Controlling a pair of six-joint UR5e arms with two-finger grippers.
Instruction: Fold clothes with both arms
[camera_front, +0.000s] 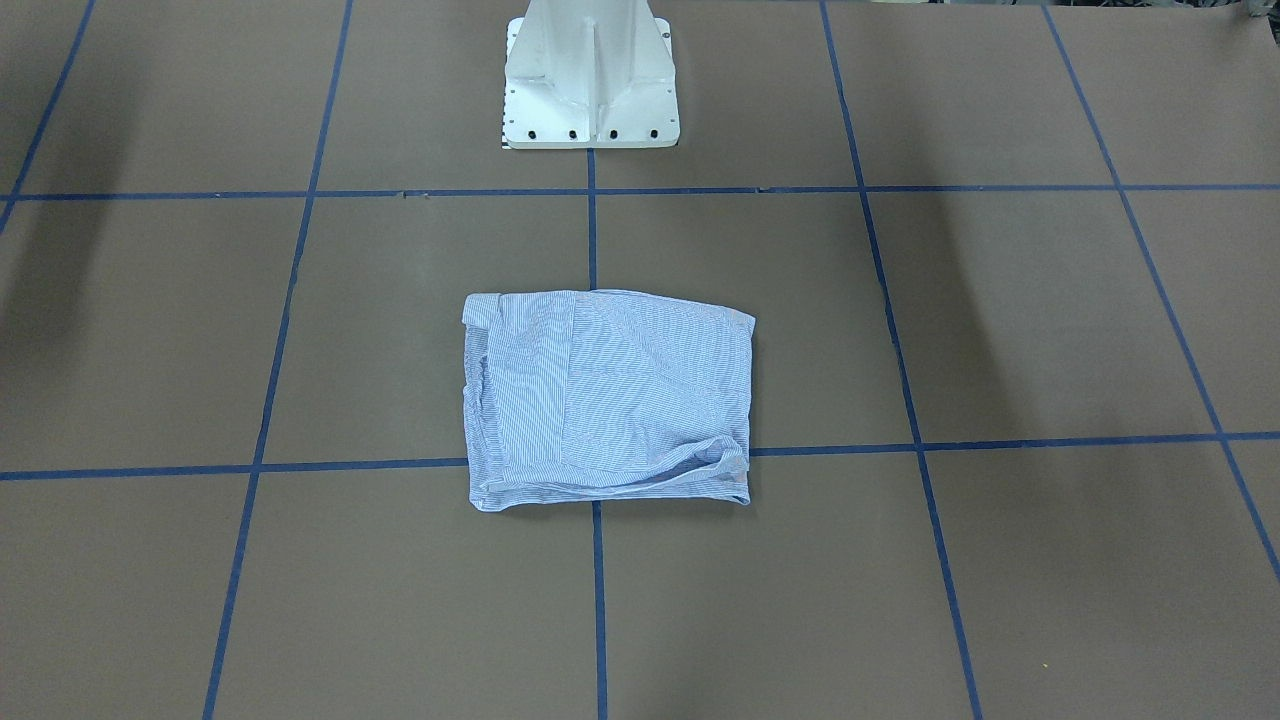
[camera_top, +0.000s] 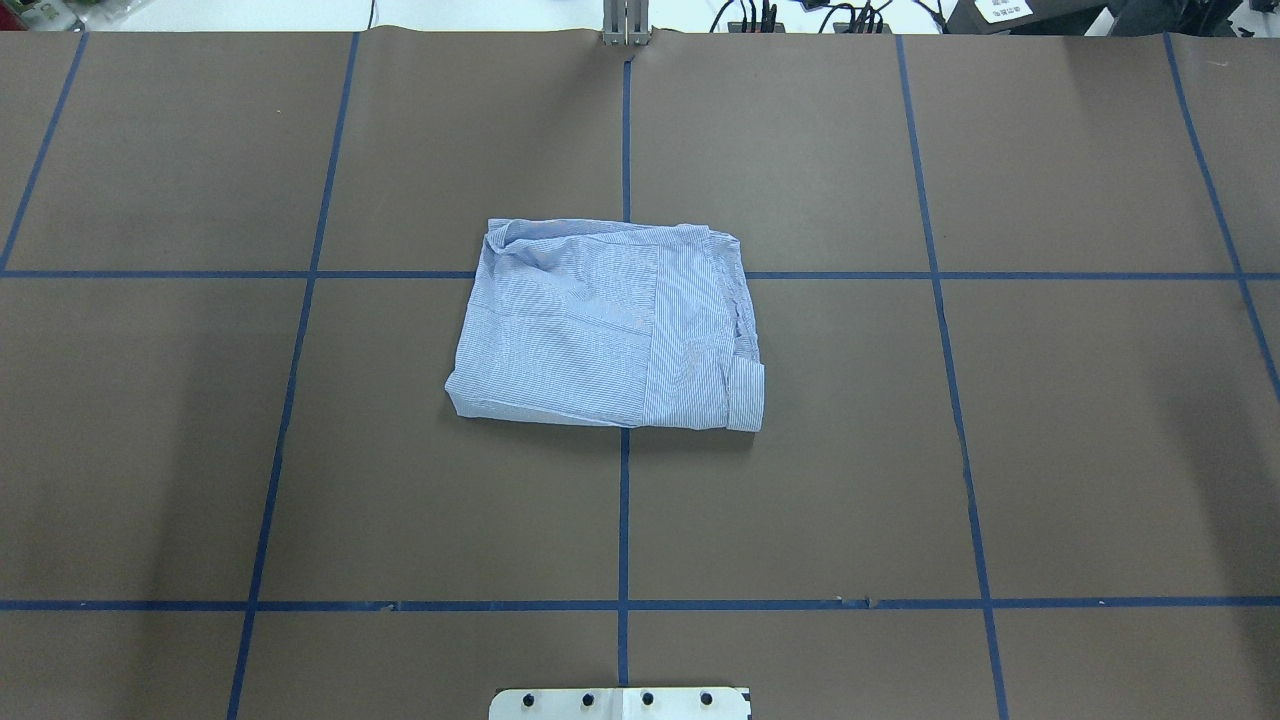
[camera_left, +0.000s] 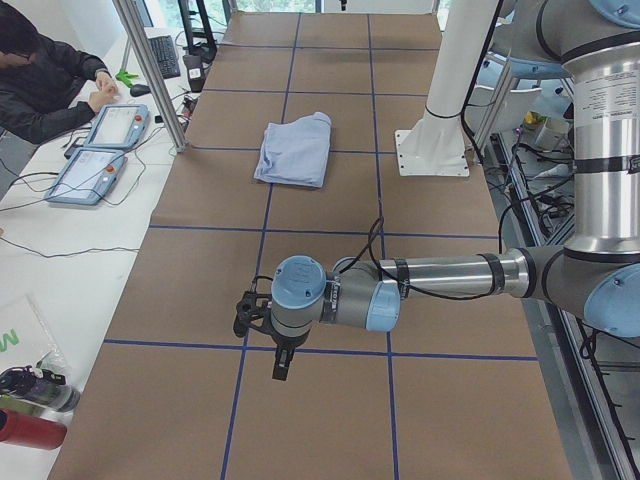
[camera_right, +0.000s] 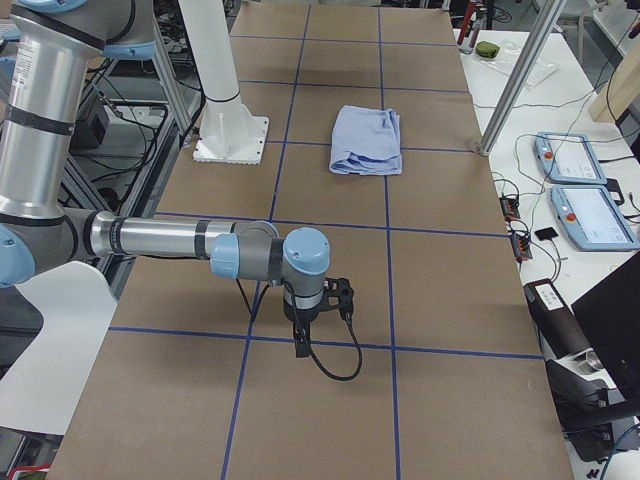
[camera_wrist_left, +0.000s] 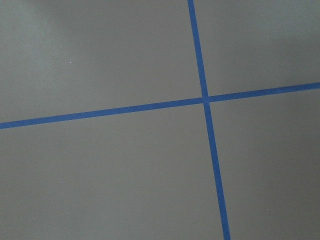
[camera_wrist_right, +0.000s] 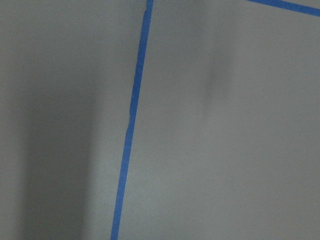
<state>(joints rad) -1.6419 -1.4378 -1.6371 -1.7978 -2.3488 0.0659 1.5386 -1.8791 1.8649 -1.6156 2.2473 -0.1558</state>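
shirt (camera_front: 608, 400) is laid folded into a rectangle at mid-frame on the table (camera_front: 1000, 320), across a blue tape line (camera_front: 592, 240). left gripper (camera_left: 279, 370) and right gripper (camera_right: 300, 346) are shown only in side views, low in frame, well apart from it; finger spread cannot be told.

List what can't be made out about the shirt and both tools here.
- Left tool: shows only in the left side view, small and dark; open or shut cannot be told.
- Right tool: likewise, only in the right side view.
- Shirt: buttons and collar label hidden inside its own folds in every view.
- Wrist views: only the taped table shows, no fingers.
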